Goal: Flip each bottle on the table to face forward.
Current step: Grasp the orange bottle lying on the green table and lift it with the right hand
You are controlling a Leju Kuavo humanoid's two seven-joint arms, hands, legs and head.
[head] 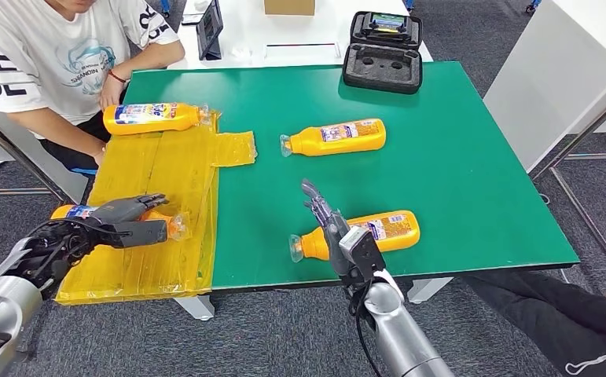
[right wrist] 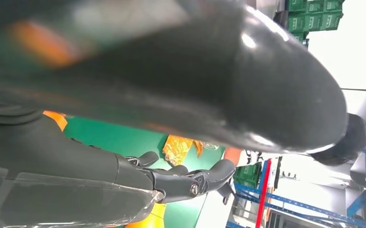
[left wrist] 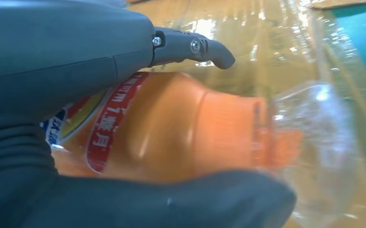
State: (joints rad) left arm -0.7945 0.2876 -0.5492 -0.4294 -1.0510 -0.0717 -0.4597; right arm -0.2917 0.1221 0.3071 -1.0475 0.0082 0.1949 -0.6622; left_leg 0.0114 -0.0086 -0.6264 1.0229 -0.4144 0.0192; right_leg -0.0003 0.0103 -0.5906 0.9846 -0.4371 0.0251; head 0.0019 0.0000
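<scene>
Left robot hand [head: 126, 221] wrapped around the near-left bottle [head: 75, 212], thumb and fingers [left wrist: 192, 47] closed either side of the orange body in the left wrist view, clear cap end [left wrist: 314, 142] poking out past the fingertips. Bottle lying on the yellow taped sheet [head: 158, 169], close to its near edge.

Right robot hand [head: 332, 228] stretched out flat, fingers straight and slightly apart, holding nothing — hovering over the neck end of the near-right bottle [head: 386, 230]. In the right wrist view, dark fingers [right wrist: 190, 183] extended with a thick thumb blurred across most of the frame; contact with the bottle below impossible to judge.

Near-right bottle lying on its side on the green tabletop [head: 457, 157], well to the right of the yellow sheet, clear cap pointing toward the sheet, label showing.

Middle bottle [head: 335, 137] also on its side on the green, farther back, just right of the sheet's protruding flap, cap toward the sheet, label up.

Far-left bottle [head: 154, 118] lying on the sheet's far edge, cap end pointing right, blue and red label visible.

Beyond the sheet's left side — a seated person in a white printed shirt [head: 40, 55], one hand [head: 112, 88] near the far-left bottle. Open black foam case [head: 383, 51] at the tabletop's far edge, well right of the sheet.
</scene>
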